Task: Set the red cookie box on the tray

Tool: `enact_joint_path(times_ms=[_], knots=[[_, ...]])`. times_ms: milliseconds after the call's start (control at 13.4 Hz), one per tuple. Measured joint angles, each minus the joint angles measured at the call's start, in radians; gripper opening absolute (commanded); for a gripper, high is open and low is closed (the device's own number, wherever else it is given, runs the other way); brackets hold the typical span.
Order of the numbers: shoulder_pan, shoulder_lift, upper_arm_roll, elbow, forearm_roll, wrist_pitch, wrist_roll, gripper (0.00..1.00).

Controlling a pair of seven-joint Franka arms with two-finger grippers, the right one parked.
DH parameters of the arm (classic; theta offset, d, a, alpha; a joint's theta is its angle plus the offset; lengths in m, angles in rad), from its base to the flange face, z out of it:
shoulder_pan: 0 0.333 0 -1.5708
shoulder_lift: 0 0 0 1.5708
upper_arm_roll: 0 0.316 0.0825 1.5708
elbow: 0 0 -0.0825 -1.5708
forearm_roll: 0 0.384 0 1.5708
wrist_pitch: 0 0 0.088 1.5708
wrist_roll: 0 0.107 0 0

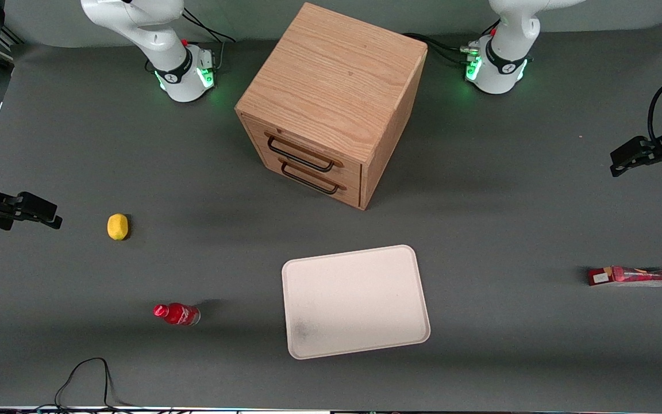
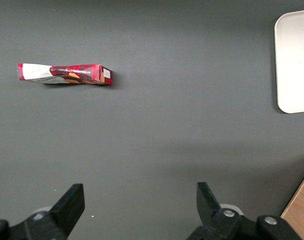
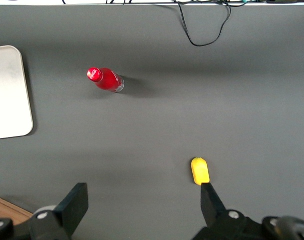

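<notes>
The red cookie box point(image 1: 641, 276) lies flat on the grey table at the working arm's end; the left wrist view shows it too point(image 2: 65, 74), long and dark red with a white end panel. The cream-white tray point(image 1: 354, 301) lies near the table's middle, nearer the front camera than the wooden drawer cabinet, and its rim shows in the left wrist view point(image 2: 293, 60). My left gripper point(image 1: 624, 162) hangs open and empty above the table, farther from the front camera than the box; its fingertips point(image 2: 72, 200) stand wide apart.
A wooden two-drawer cabinet point(image 1: 331, 103) stands at the table's middle, farther from the camera than the tray. A small red bottle point(image 1: 177, 314) and a yellow lemon point(image 1: 117, 226) lie toward the parked arm's end. A black cable point(image 1: 87, 374) loops near the front edge.
</notes>
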Motion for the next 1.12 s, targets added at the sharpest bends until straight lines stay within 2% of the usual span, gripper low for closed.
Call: enact_joint_path(times_ms=[447,596,745,1117], knots=[[0.020,0.006,0.019,0.000,0.000,-0.001,0.009,1.00],[0.022,0.021,0.050,-0.002,0.003,-0.001,0.088,1.00],[0.023,0.056,0.110,-0.001,0.007,0.012,0.272,1.00],[0.049,0.231,0.282,0.017,0.008,0.220,0.930,1.00]])
